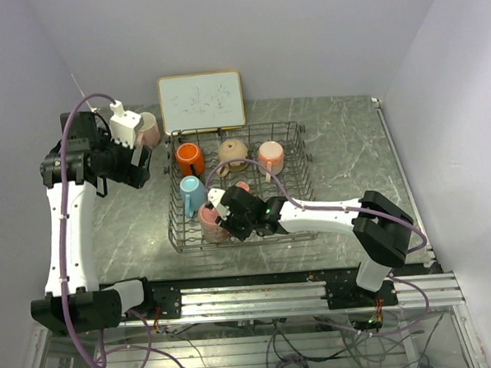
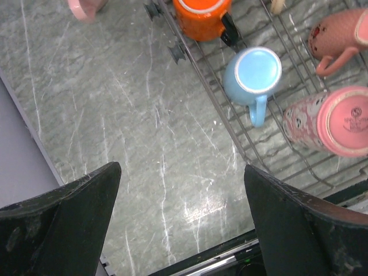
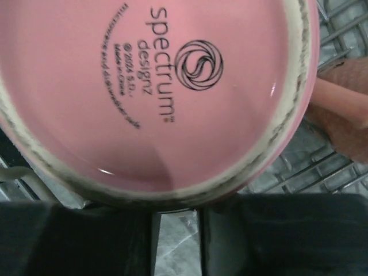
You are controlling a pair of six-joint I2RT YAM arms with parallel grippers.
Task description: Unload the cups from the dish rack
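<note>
Our right hand (image 3: 175, 215) sat at the bottom of its wrist view, its fingers drawn close together beneath the stamped base of a pink mug (image 3: 155, 86). We could not tell whether they pinched it or merely touched it. Our left hand (image 2: 178, 172) hung spread wide over bare desk (image 2: 115, 115). In the overhead view the pink mug rested in the lower left corner of the dish rack (image 1: 302, 160), just beside the light blue mug (image 1: 191, 191), with more cups in the row above. We judged that a shallow hold might slip on the glaze, and that a lift could snag the tines or knock a neighbour's handle. The desk was grey, marbled and glossy; pale walls enclosed it, with a whiteboard (image 1: 201, 101) leaning at upper centre.
</note>
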